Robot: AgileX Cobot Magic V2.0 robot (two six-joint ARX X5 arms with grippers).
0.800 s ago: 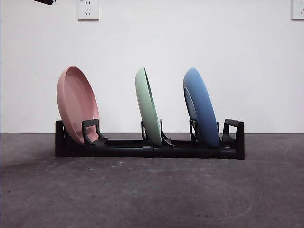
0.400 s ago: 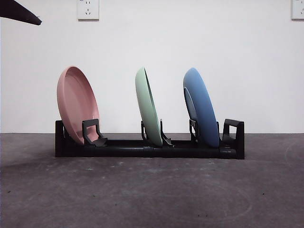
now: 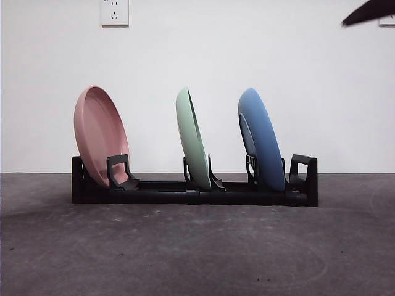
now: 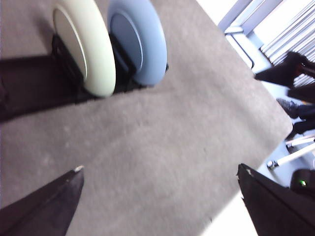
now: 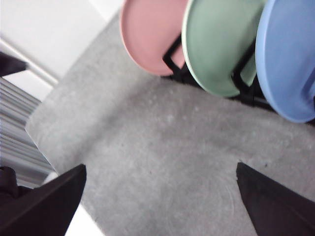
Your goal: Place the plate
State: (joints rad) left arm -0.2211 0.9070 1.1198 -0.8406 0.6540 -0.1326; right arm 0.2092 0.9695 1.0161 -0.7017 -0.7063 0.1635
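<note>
A pink plate [image 3: 99, 135], a green plate [image 3: 192, 139] and a blue plate [image 3: 261, 139] stand on edge in a black rack [image 3: 185, 192] on the grey table. The left wrist view shows the green plate [image 4: 86, 46] and the blue plate [image 4: 138, 39]. The right wrist view shows the pink plate [image 5: 147, 34], the green plate [image 5: 221, 44] and the blue plate [image 5: 290, 59]. My left gripper [image 4: 160, 184] is open and empty, away from the rack. My right gripper [image 5: 160, 179] is open and empty above the table. A black arm tip [image 3: 369, 12] shows at the top right of the front view.
Bare grey table [image 3: 197, 246] lies in front of the rack. A white wall with a socket [image 3: 114, 12] stands behind. The table edge [image 4: 236, 201] and metal frames beyond it show in the left wrist view.
The black arm tip at the top left of the front view has gone. A black arm tip now shows at the top right. The plates and rack have not moved.
</note>
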